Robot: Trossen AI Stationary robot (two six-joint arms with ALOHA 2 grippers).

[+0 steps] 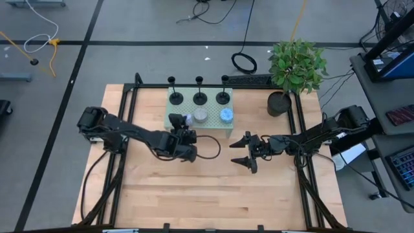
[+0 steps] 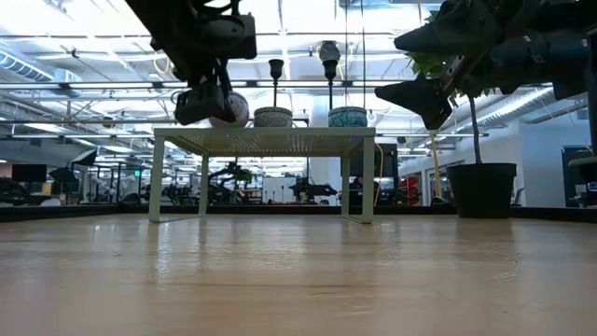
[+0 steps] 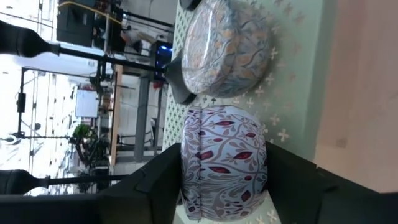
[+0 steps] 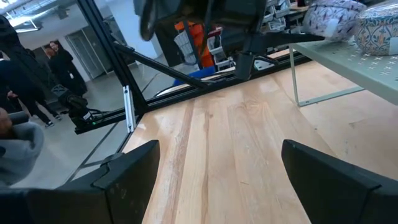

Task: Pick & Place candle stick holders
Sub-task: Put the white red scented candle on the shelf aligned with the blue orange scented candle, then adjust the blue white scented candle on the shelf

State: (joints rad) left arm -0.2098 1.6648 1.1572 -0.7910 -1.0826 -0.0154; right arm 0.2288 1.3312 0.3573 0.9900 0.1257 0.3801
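Observation:
Three black candle stick holders (image 1: pixel 175 97) (image 1: pixel 200 97) (image 1: pixel 223 97) stand on their disc bases in the far row of the green stand (image 1: pixel 194 128). No gripper touches them. My left gripper (image 1: pixel 177 122) is shut on a round white tin with a red leaf pattern (image 3: pixel 224 162) at the stand's near left corner. The tin also shows in the low view (image 2: pixel 233 109). My right gripper (image 1: pixel 244 151) hangs open and empty above the table, right of the stand; it also shows in the right wrist view (image 4: pixel 217 180). My left gripper pinches the patterned tin between its two fingers, one on the tin's upper face (image 3: pixel 186 180) and one on the face turned toward the stand (image 3: pixel 264 180). The fingers come level from the table's near side. The tin is held tipped at the stand's top; whether it touches it, I cannot tell.
A grey patterned tin (image 1: pixel 201 116) and a blue one (image 1: pixel 226 115) sit in the stand's near row, right of the held tin. A potted plant in a black pot (image 1: pixel 279 103) stands at the far right. Bare wood lies near the table's front edge (image 1: pixel 207 194).

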